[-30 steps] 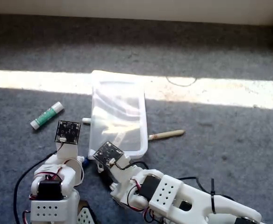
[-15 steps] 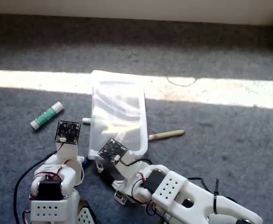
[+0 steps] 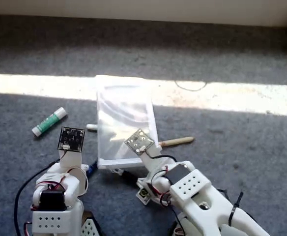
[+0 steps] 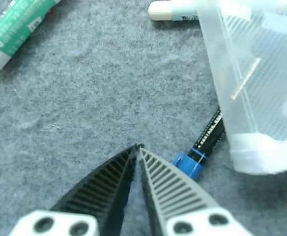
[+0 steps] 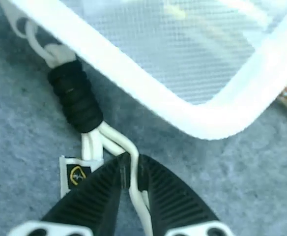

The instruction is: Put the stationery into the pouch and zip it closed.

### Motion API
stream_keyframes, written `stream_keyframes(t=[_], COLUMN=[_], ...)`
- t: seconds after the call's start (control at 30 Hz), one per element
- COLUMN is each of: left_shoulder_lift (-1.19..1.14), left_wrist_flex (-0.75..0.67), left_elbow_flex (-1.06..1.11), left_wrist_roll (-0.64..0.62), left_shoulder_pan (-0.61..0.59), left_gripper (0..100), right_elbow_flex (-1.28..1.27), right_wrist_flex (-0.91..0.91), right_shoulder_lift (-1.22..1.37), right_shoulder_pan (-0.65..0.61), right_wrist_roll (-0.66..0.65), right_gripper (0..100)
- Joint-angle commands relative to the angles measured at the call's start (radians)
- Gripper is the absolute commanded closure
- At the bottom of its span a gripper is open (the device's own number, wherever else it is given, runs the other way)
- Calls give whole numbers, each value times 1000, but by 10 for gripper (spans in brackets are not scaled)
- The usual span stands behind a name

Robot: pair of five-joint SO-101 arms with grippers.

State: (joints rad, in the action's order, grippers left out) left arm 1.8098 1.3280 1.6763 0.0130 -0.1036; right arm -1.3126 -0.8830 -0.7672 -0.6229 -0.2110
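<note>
Change: right gripper (image 5: 132, 160) has swung rightward along the pouch's (image 3: 126, 113) near edge.
Right gripper: pinched on the white pull cord (image 5: 114, 139), just beside the pouch's corner.
Left gripper (image 4: 138, 146): closed, empty, over carpet near a blue-capped pen (image 4: 207, 140).
Pouch: flat on carpet, with the glue stick (image 3: 49, 121) lying apart.

You have the translucent pouch (image 3: 125, 115) lying at the centre of the frame on the grey carpet (image 3: 232, 147), its upper end in a band of sunlight. A glue stick (image 3: 49, 121) lies well apart at centre left. A white marker (image 3: 90, 127) pokes out at the pouch's left edge, and a wooden pencil (image 3: 175, 142) lies just beside its right edge. A blue-capped pen (image 3: 91, 168) sits near its lower left corner, and a dark-wrapped pull cord (image 3: 125, 174) lies just under its lower edge. Your right arm (image 3: 192, 194) comes in from the lower right, with its wrist over the pouch's lower right corner. Your left arm (image 3: 60, 194) stands at the lower left.
</note>
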Motion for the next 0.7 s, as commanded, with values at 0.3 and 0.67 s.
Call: stream_keyframes(t=[0.3, 0.67], left_shoulder_lift=[7, 7], left_wrist_flex=[5, 5], left_elbow_flex=[19, 19], left_wrist_roll=[-9, -9], left_shoulder_pan=[-5, -5], left_gripper=[993, 993], right_elbow_flex=[70, 176], right_wrist_flex=[-97, -291], right_shoulder_lift=[-5, -288], right_shoulder_pan=[243, 251], right_wrist_roll=[-130, -133], right_gripper=[995, 926])
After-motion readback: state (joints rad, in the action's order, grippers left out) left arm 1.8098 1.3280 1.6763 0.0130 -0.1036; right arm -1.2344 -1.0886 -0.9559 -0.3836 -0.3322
